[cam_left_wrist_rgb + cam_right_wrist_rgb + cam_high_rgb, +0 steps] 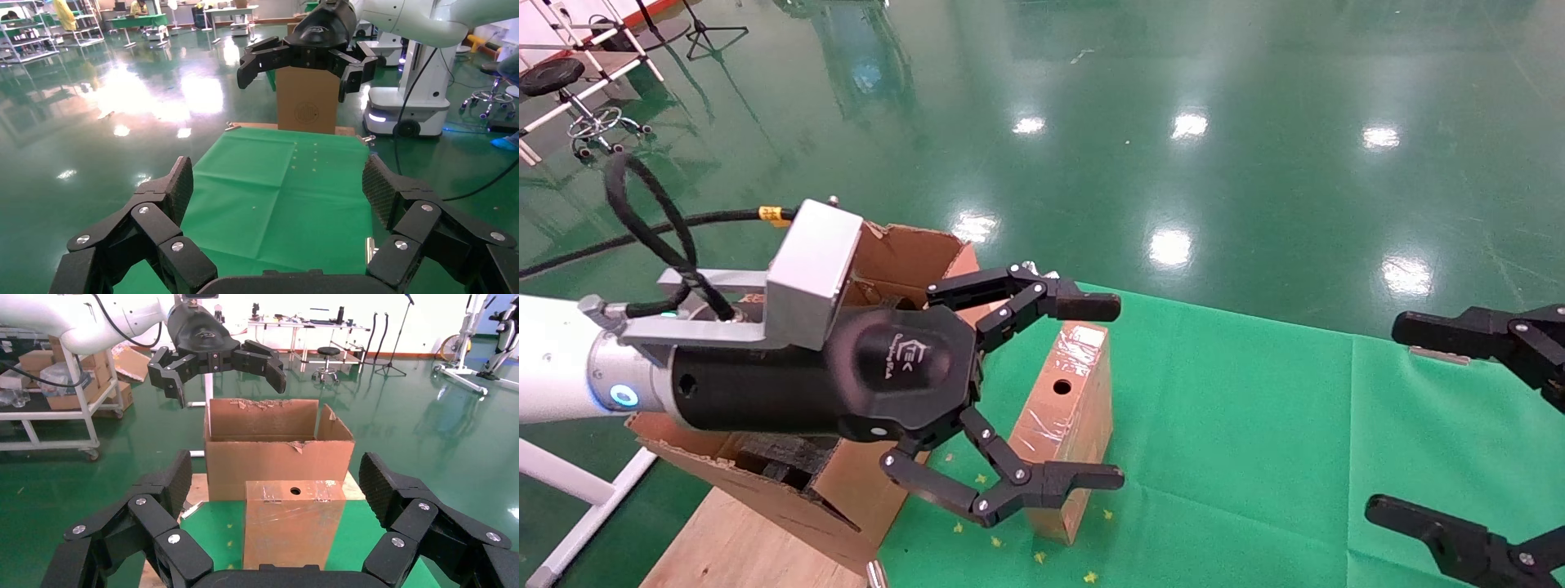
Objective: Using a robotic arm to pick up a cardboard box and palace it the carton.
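The slim taped cardboard box (1062,408) stands on edge on the green cloth, its holed narrow side up, right beside the carton (903,253). My left gripper (1106,392), on the white arm, hovers open and empty above the box and the carton and touches neither. It shows high over the carton in the right wrist view (227,380). Its own view (276,177) holds only bare cloth between the fingers. My right gripper (1385,416) is open and empty over the cloth, right of the box. Its view (275,478) faces the box (294,527) and the carton (275,459) behind it.
Black foam (780,461) lies inside the ragged carton, which sits on a wooden tabletop (731,547). The green cloth (1254,425) stretches right. Another brown box (306,98) stands past the cloth's far end under my right gripper (294,82). Green floor lies all around.
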Available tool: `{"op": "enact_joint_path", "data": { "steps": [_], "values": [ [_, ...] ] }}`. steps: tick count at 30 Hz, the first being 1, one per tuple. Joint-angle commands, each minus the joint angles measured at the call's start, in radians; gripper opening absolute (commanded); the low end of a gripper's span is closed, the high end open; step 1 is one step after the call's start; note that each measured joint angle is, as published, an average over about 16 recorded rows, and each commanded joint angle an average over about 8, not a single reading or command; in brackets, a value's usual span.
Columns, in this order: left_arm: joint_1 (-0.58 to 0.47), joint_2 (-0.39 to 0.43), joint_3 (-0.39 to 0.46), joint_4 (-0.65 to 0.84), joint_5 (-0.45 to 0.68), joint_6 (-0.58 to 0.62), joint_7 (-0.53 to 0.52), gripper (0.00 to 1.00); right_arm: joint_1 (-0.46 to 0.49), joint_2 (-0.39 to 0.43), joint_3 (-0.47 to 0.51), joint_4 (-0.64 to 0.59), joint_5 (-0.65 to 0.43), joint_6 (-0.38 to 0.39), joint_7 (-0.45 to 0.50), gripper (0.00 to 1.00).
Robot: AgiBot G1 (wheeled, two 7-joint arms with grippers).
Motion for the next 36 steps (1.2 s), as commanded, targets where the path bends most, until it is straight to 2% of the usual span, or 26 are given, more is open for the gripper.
{"op": "enact_joint_path", "data": {
  "steps": [1, 12, 13, 15, 20, 21, 22, 27, 36],
  "values": [
    [0.000, 0.000, 0.000, 0.000, 0.000, 0.000, 0.000, 1.00, 0.000, 0.000, 0.000, 0.000, 0.000, 0.000, 0.000, 1.00],
    [0.000, 0.000, 0.000, -0.001, 0.000, 0.000, 0.000, 1.00, 0.000, 0.000, 0.000, 0.000, 0.000, 0.000, 0.000, 1.00],
    [0.000, 0.000, 0.000, -0.001, 0.000, 0.000, 0.000, 1.00, 0.000, 0.000, 0.000, 0.000, 0.000, 0.000, 0.000, 0.97],
    [-0.001, -0.002, 0.001, -0.004, 0.008, -0.002, 0.004, 1.00, 0.000, 0.000, 0.000, 0.000, 0.000, 0.000, 0.000, 0.78],
    [-0.012, -0.010, 0.011, -0.022, 0.057, -0.020, 0.009, 1.00, 0.000, 0.000, 0.000, 0.000, 0.000, 0.000, 0.000, 0.16],
    [-0.016, -0.011, 0.016, -0.028, 0.074, -0.026, 0.008, 1.00, 0.000, 0.000, 0.000, 0.000, 0.000, 0.000, 0.000, 0.07],
    [-0.021, -0.011, 0.021, -0.033, 0.089, -0.032, 0.004, 1.00, 0.000, 0.000, 0.000, 0.000, 0.000, 0.000, 0.000, 0.02],
    [-0.045, -0.003, 0.048, -0.048, 0.142, -0.058, -0.034, 1.00, 0.000, 0.000, 0.000, 0.000, 0.000, 0.000, 0.000, 0.00],
    [-0.062, 0.008, 0.063, -0.047, 0.154, -0.077, -0.063, 1.00, 0.000, 0.000, 0.000, 0.000, 0.000, 0.000, 0.000, 0.00]
  ]
}}
